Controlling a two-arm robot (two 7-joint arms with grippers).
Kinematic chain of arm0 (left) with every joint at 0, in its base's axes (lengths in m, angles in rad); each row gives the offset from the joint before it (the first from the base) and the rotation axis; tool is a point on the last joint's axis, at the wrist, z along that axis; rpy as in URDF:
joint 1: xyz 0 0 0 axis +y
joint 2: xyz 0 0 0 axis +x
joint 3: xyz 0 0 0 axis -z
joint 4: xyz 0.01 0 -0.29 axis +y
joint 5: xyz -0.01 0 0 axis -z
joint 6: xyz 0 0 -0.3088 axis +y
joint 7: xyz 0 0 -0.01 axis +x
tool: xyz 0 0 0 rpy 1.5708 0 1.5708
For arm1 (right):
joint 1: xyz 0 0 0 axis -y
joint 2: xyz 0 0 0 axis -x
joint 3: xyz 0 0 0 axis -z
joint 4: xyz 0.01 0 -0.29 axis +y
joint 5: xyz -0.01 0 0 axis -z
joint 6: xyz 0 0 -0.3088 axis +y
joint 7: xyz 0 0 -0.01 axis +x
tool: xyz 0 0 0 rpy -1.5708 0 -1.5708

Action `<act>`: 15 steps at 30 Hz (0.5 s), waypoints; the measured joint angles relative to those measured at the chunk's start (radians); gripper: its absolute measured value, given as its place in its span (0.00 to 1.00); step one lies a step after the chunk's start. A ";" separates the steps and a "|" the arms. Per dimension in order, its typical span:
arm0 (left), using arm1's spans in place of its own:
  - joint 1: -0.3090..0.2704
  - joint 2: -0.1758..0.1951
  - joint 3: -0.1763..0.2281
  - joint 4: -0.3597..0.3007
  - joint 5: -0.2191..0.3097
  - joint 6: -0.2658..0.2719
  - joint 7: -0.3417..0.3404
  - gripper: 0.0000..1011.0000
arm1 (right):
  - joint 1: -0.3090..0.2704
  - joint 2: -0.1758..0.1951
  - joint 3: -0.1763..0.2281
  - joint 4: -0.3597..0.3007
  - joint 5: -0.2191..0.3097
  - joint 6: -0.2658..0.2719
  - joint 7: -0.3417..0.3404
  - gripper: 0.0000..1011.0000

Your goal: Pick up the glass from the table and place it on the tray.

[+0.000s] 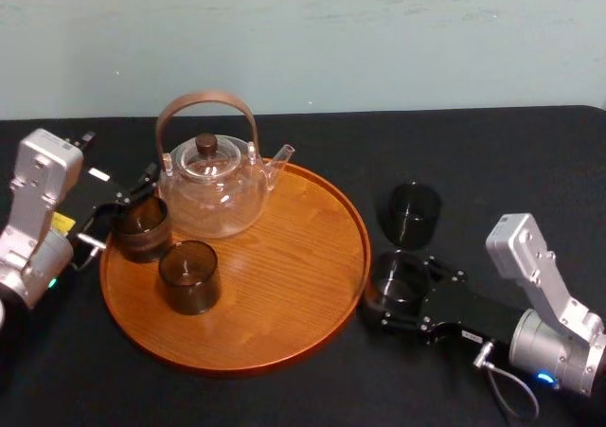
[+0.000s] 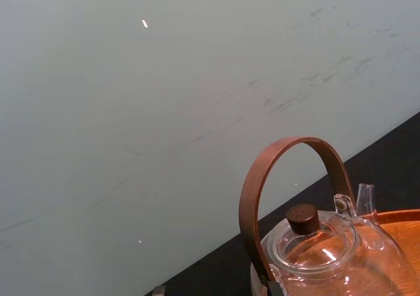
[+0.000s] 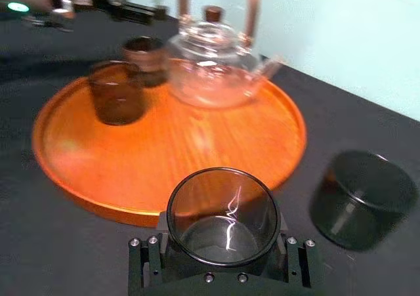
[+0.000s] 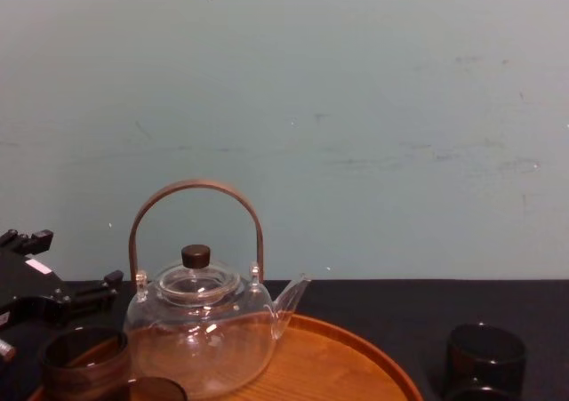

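- Just beside the tray's right rim, on the near side: glass clasped in right gripper, not yet over the wood.
- Beyond, on black table: second glass, apart.
- On tray's left and back: front cup, rear cup, teapot; right half bare.
- At left rim: left gripper by rear cup, open and empty.

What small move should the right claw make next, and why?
Probably lift and carry the glass leftward over the tray rim. The right claw looks shut on the glass, right beside the tray's right edge, and bare wood lies just inside that rim. The left claw sits at the tray's left side by another glass, well away.
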 joint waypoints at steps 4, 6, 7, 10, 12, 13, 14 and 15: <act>0.000 0.000 0.000 0.000 0.000 0.000 0.000 0.99 | -0.001 0.009 -0.029 -0.033 -0.005 -0.007 0.021 0.90; 0.000 0.000 0.000 0.000 0.000 0.000 0.000 0.99 | 0.000 0.010 -0.041 -0.043 -0.009 -0.008 0.027 0.90; 0.000 0.000 0.000 0.000 0.000 0.000 0.000 0.99 | 0.002 0.010 -0.045 -0.046 -0.010 -0.008 0.029 0.90; 0.000 0.000 0.000 0.000 0.000 0.000 0.000 0.99 | 0.018 0.005 -0.073 -0.059 -0.019 -0.003 0.036 0.89; 0.000 0.000 0.000 0.000 0.000 0.000 0.000 0.99 | 0.026 0.000 -0.082 -0.061 -0.020 0.001 0.037 0.90; 0.000 0.000 0.000 0.000 0.000 0.000 0.000 0.99 | 0.029 -0.002 -0.085 -0.061 -0.020 0.003 0.037 0.90; 0.000 0.000 0.000 0.000 0.000 0.000 0.000 0.99 | 0.041 -0.009 -0.095 -0.061 -0.021 0.007 0.038 0.90; 0.000 0.000 0.000 0.000 0.000 0.000 0.000 0.99 | 0.041 -0.009 -0.095 -0.061 -0.021 0.007 0.038 0.90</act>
